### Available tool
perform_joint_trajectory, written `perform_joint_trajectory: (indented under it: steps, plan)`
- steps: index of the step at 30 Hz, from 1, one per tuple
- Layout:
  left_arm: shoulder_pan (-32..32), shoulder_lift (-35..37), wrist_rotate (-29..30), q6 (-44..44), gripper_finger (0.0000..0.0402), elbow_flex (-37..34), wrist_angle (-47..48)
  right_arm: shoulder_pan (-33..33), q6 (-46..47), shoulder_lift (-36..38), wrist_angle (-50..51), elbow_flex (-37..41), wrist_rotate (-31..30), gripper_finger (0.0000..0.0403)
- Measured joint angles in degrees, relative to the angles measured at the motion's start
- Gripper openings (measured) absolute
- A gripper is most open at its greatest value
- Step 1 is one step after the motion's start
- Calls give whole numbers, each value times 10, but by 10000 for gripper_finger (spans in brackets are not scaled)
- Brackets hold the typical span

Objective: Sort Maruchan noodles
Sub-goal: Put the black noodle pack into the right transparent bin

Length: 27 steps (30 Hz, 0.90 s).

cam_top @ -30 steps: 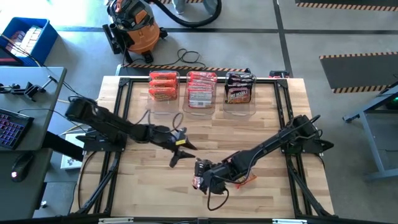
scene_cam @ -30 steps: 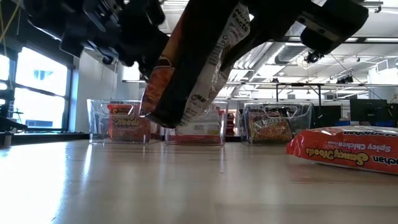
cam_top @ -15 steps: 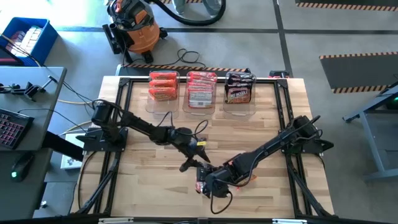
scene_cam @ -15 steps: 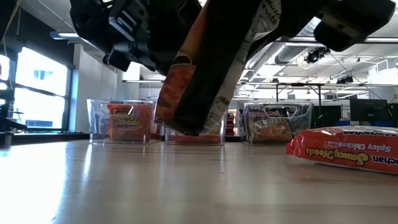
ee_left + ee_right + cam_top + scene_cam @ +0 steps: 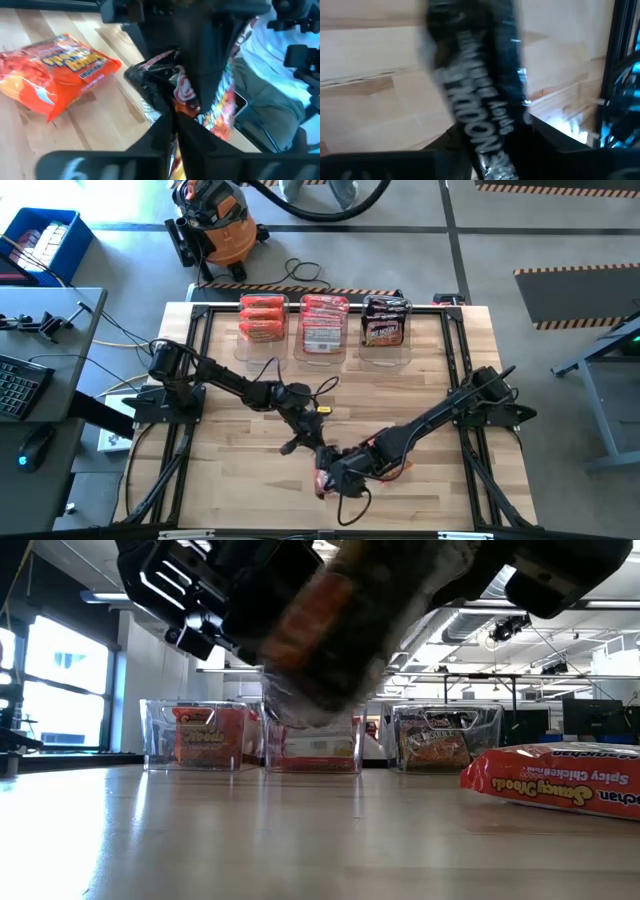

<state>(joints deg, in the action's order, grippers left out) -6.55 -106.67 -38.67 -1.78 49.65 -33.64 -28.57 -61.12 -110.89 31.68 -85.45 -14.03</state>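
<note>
A dark noodle packet [image 5: 320,630] with red and white print hangs above the near middle of the table, blurred in the low view. My left gripper [image 5: 172,127] is shut on it. My right gripper [image 5: 336,476] reaches in from the right and stands at the same packet [image 5: 480,115]. An orange-red packet [image 5: 400,468] lies flat on the wood just right of both grippers [image 5: 55,65]. Three clear bins stand along the far edge, holding orange packets [image 5: 262,318], red-and-white packets [image 5: 323,323] and dark packets [image 5: 386,322]. My left gripper pinches the dark packet's crinkled edge [image 5: 175,107] between its two fingers. It comes in slanting from the table's left and far side, pointing a little downward. The packet is clear of the table.
The black frame rails [image 5: 455,370] run along both sides of the table. Bare wood [image 5: 240,470] lies at the near left. The orange-red packet shows low on the right in the low view [image 5: 555,780]. A person's clothing [image 5: 270,75] shows beyond the table's edge.
My left gripper has moved toward the near right up to the dark packet, tipped and rolled its wrist, and shut on the packet's edge. The packet, hanging steeply before, now swings and shows blurred in the low view.
</note>
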Motion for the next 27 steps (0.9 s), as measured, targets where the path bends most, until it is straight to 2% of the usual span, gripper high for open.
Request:
perform_joint_trajectory:
  steps: [3,8,15,18,23,27]
  plan:
    - [4,0,-5,4,6,0,3,0,28,0,2,0,-15,136]
    - [16,0,-3,5,2,0,8,-8,101,0,16,0,-94,170]
    - [34,0,6,-1,1,0,9,-23,261,35,119,0,-180,186]
    - [39,0,20,-2,0,0,11,-26,366,64,183,0,-188,186]
    - [39,0,68,-9,0,-1,18,-10,641,108,316,0,-175,186]
    - [38,0,98,-18,0,-1,17,1,833,122,356,0,-177,186]
